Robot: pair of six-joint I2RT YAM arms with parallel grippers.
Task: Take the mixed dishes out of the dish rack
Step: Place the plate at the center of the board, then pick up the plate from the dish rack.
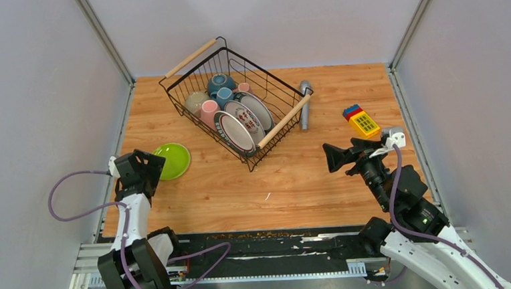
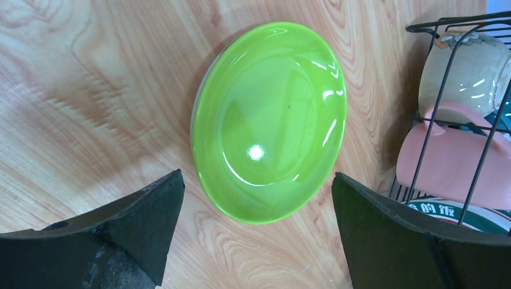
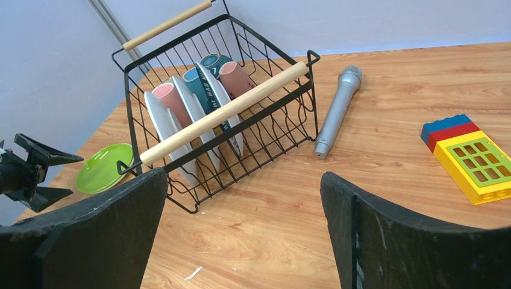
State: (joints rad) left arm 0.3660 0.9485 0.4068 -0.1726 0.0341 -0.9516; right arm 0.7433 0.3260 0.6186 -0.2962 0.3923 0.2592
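Lime-green plate [image 1: 172, 160]: out of the basket, lying flat on the wood at the left side of the table [image 1: 242, 185], with only the arm over it for company.
Dish rack [image 1: 285, 120]: sits at an angle toward the back middle of the table, and it's loaded.
Patterned plates [image 1: 235, 131]: three of them, standing on edge in a row at the rack's near end.
Pink mugs [image 1: 209, 112]: one tucked just behind the plates, a second deeper in by the far wall.
Teal pieces [image 1: 221, 83]: two at the back of the rack; mugs or bowls, I can't tell.
Beige bowl [image 1: 195, 101]: in the rack's left corner, right beside the nearer pink mug.
Left gripper [image 2: 258, 180]: right over the green plate, jaws spread wide to either side, clear of its rim.
Right gripper [image 1: 329, 159]: hanging over bare wood to the right of the rack and facing it, jaws wide apart, nothing between them.
Grey cylinder [image 1: 305, 104]: lying on the table just outside the rack's right edge.
Toy block [image 1: 361, 121]: further right again, yellow with red and blue, near the table's right side.
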